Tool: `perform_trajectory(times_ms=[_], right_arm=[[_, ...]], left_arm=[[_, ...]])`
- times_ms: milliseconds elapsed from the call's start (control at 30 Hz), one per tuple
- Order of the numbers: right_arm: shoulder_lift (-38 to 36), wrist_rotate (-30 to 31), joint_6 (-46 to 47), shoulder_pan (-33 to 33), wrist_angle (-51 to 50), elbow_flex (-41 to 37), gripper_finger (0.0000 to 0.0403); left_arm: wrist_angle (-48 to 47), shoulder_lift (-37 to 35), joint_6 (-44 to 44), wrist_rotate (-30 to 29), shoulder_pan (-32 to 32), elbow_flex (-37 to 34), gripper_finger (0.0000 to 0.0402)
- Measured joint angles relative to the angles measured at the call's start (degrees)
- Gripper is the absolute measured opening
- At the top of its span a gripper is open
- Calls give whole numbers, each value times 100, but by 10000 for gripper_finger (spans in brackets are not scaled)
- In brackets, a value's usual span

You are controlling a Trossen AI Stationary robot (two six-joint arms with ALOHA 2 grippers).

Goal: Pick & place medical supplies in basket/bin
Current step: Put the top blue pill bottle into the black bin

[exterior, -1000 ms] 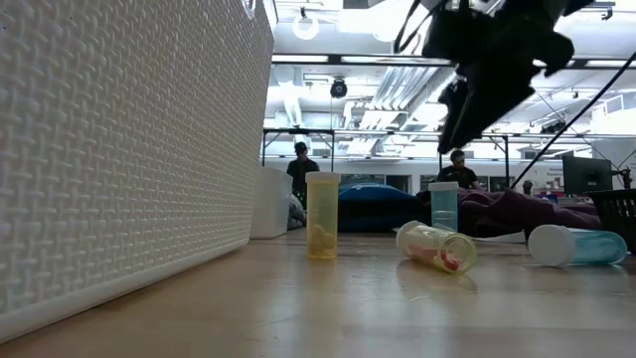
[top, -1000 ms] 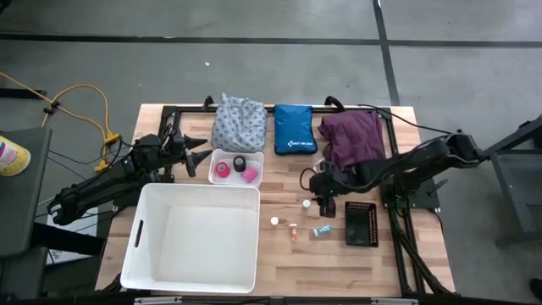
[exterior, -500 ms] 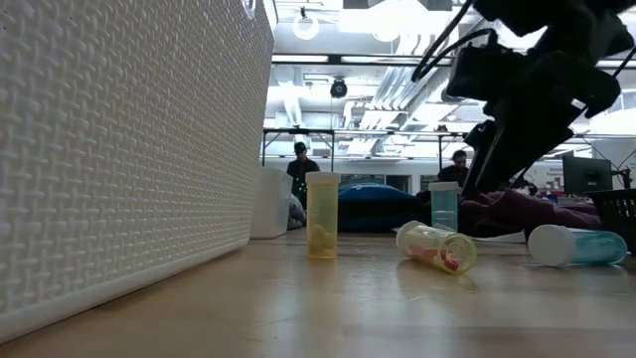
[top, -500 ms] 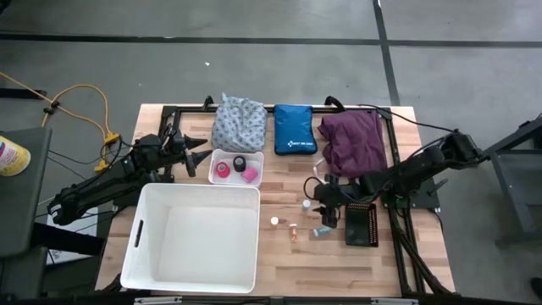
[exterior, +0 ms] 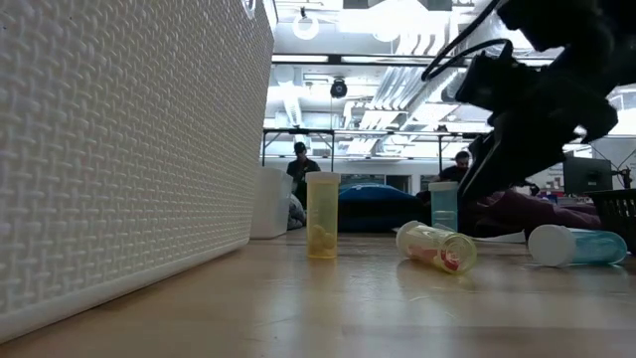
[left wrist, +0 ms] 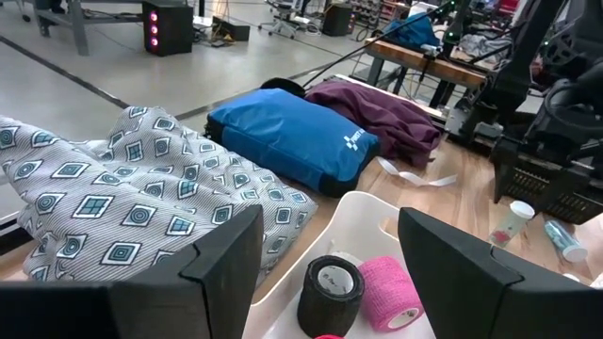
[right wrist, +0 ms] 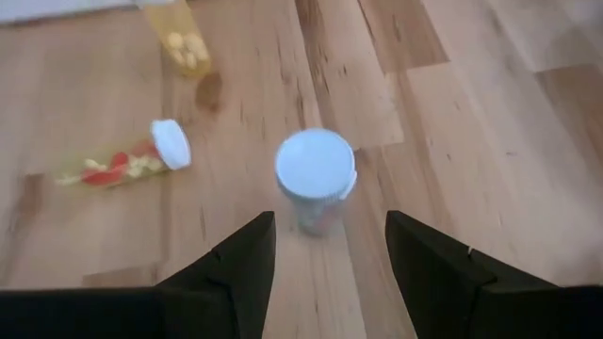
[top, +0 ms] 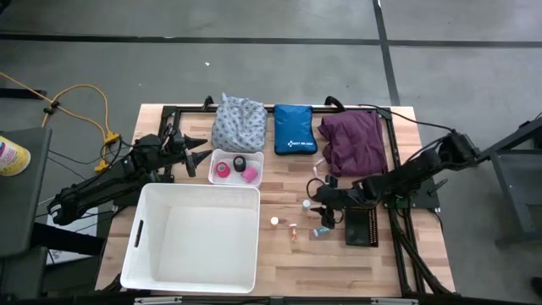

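honestly, the right claw hangs with fingers partly open over the upright white-capped vial standing just ahead of its tips, and i'd guess one finger clipping the cap would topple it toward the fallen vial nearby.

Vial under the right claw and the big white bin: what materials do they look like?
Upright vial: likely clear plastic, contents showing through the wall, matte white cap; the open right claw hovers above it. White bin: probably molded plastic, given its embossed woven-pattern wall and smooth rim.
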Motion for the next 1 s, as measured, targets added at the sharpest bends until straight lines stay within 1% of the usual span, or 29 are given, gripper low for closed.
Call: perform_trajectory(times_ms=[233, 400, 633, 767, 1000], right_arm=[[554, -104, -13, -2, 630, -4, 190], [802, -62, -15, -2, 1006, 0, 190], [860, 33, -15, -19, 1161, 0, 189], [860, 31, -15, -19, 1157, 0, 174], [860, 29, -17, -17, 1113, 0, 128]], left_arm=[[0, 0, -1, 0, 0, 0, 240], [0, 0, 0, 0, 0, 0, 240], [0, 0, 0, 0, 0, 0, 240], [1, 0, 0, 0, 0, 0, 240], [0, -1, 0, 0, 0, 0, 240]])
